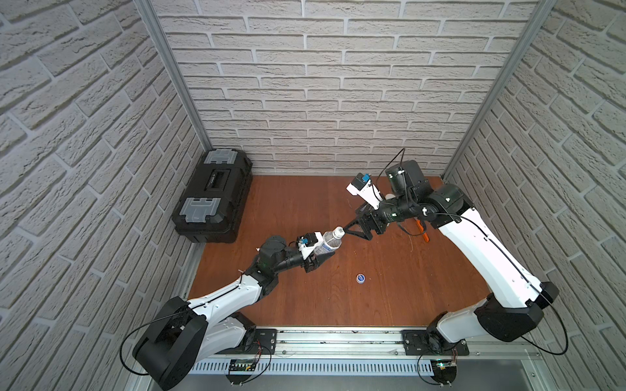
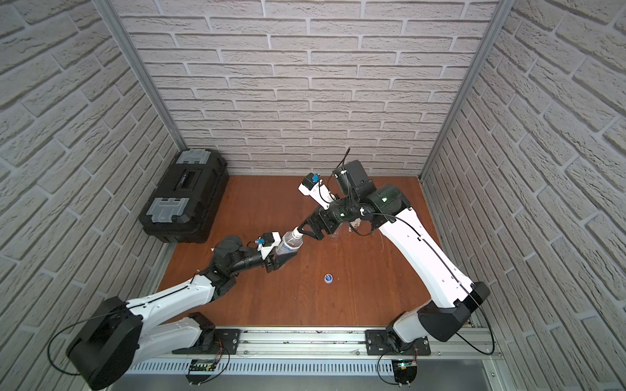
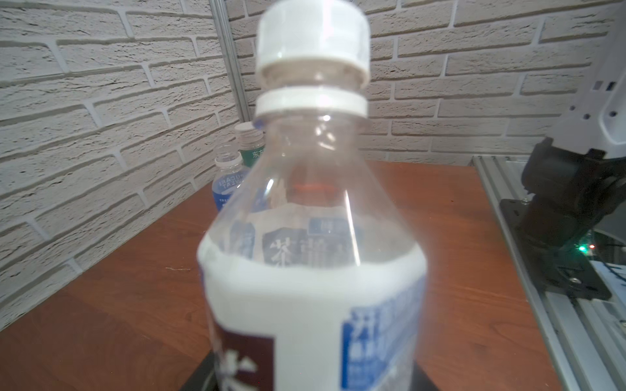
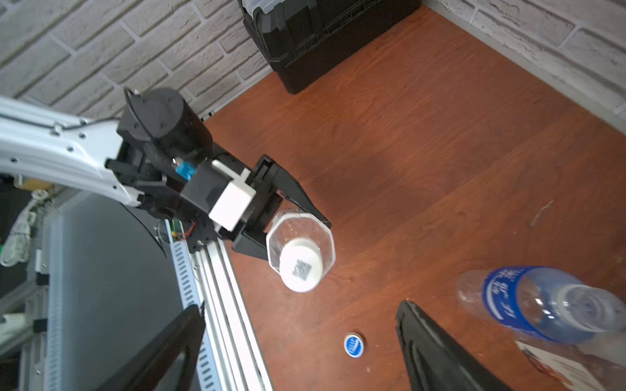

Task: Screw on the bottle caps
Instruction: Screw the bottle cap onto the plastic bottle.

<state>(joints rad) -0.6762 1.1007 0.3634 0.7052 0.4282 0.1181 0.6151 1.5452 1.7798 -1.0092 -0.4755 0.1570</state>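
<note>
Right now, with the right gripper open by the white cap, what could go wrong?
The white cap sits high on the white-labelled bottle: bare neck shows above the ring, so it may be loose, and the left gripper holds the bottle tilted.
The open right gripper is close by the cap; a careless retreat could knock it.
The uncapped blue-labelled bottle stands near that gripper and could be tipped.

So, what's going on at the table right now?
The left hand grips the white-labelled bottle by its body, tilted toward the right arm. A white cap sits on its neck; how tight it is can't be told. The right hand is open close to that cap, gripping nothing. A blue cap lies loose on the table, and the blue-labelled bottle is uncapped.
</note>
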